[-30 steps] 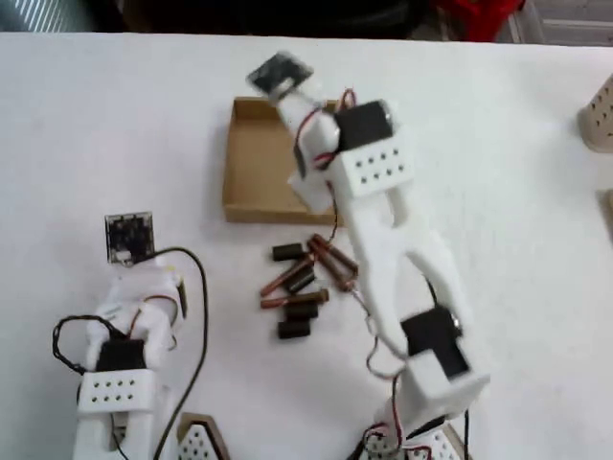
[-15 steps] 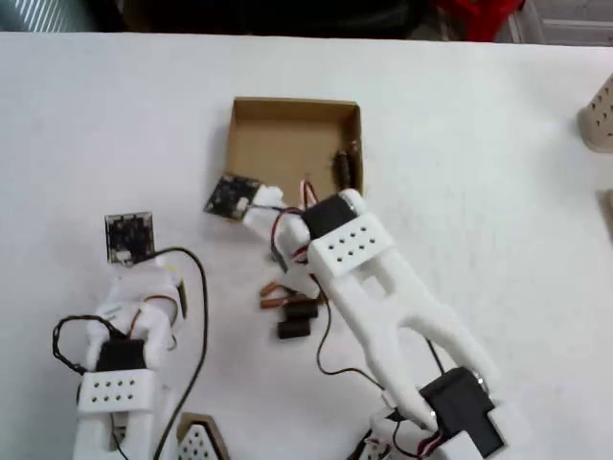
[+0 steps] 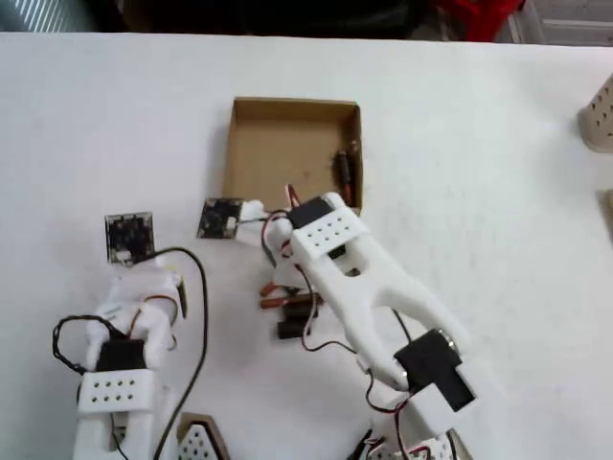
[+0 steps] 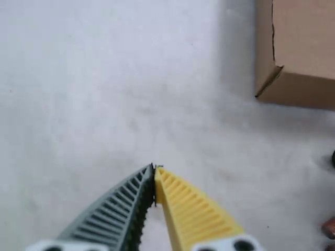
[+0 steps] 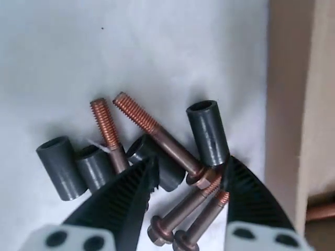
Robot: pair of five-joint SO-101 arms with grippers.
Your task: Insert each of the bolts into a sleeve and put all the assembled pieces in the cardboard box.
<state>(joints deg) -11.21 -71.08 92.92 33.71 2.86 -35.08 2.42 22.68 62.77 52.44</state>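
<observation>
The right gripper hangs low over the heap of parts beside the cardboard box, its jaws spread wide with nothing pinched between them. The box wall stands just outside one finger. In the gap between the fingers lies the head of a long bolt, coppery, its threaded shank running out past the fingertips and slanting away from the box; touching that head, just inside the finger nearest the box, is the end of a dark sleeve, which points out ahead of the jaws. Deeper in the gap, towards the wrist, two more bolts lie side by side and touching, their heads towards the finger farther from the box; that finger covers part of one of three more sleeves, the other two sitting outside the jaws, with another bolt poking out from among them.

Inside the box, on the far side of the wall from those jaws, an assembled piece lies along one side wall; it looks to be a bolt seated in a sleeve.

The left gripper has its jaws closed tip to tip on nothing, over bare table; a corner of the box lies ahead of the tips, off to the yellow finger's side and well apart from them; the heap is well apart too.
</observation>
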